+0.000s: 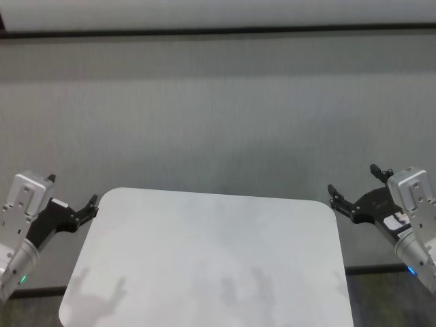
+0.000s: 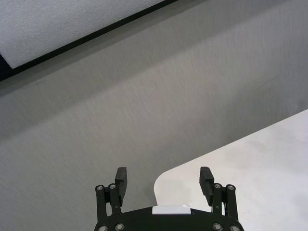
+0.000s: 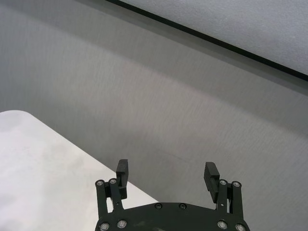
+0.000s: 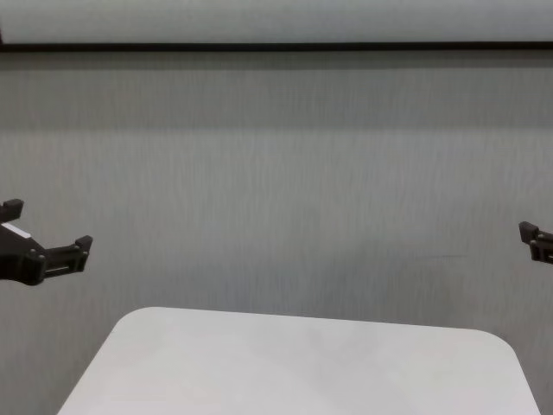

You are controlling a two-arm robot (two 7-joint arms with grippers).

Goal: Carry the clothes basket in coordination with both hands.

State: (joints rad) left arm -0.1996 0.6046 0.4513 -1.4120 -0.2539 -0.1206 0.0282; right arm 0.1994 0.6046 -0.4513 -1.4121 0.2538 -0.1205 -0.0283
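Observation:
The clothes basket is out of view in every frame. My left gripper (image 1: 71, 192) hovers open and empty off the left far corner of the white table (image 1: 204, 266). It also shows open in the left wrist view (image 2: 163, 174) and in the chest view (image 4: 47, 225). My right gripper (image 1: 353, 178) hovers open and empty off the table's right far corner. It shows open in the right wrist view (image 3: 167, 167), and only one fingertip (image 4: 528, 230) shows in the chest view.
The white table with rounded corners (image 4: 302, 363) stands in front of me with nothing showing on it. A grey wall rises beyond it to a black line with a pale strip above (image 1: 218, 30).

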